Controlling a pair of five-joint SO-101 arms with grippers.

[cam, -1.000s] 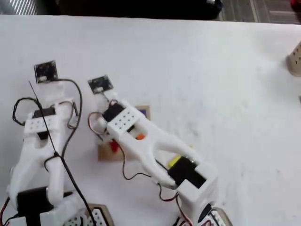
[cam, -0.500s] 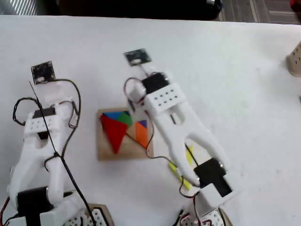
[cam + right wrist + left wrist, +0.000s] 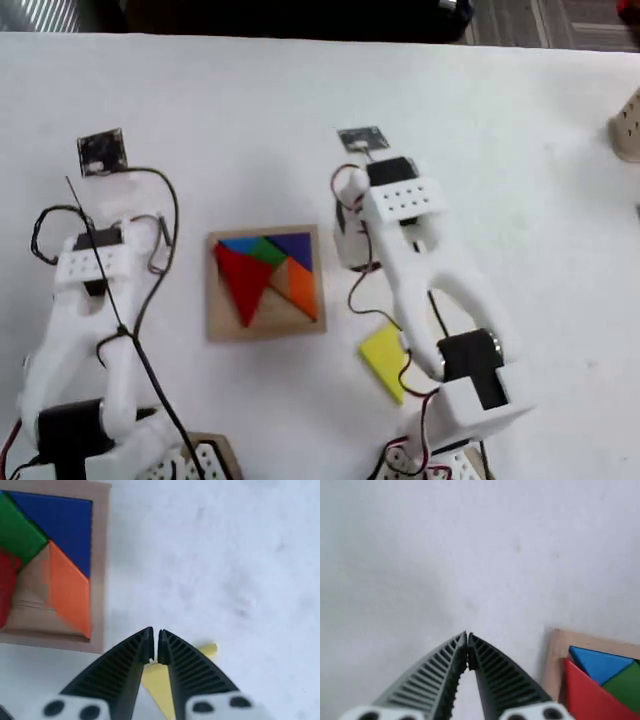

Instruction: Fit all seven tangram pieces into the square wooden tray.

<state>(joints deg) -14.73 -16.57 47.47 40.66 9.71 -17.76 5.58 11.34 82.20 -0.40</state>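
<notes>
Wood tray (image 3: 215, 322) with six pieces (image 3: 240, 280); one yellow piece (image 3: 380, 348) at 4 o'clock, axis 10–4; left gripper (image 3: 468, 639), right gripper (image 3: 155, 635) jaws closed.

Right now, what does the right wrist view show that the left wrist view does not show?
Right wrist, not left: the yellow piece lying outside the wooden tray, plus the orange piece, wood-brown piece and dark blue piece inside it. Left wrist, not right: the light blue triangle. Both: the tray, red piece, green piece and white table.
</notes>
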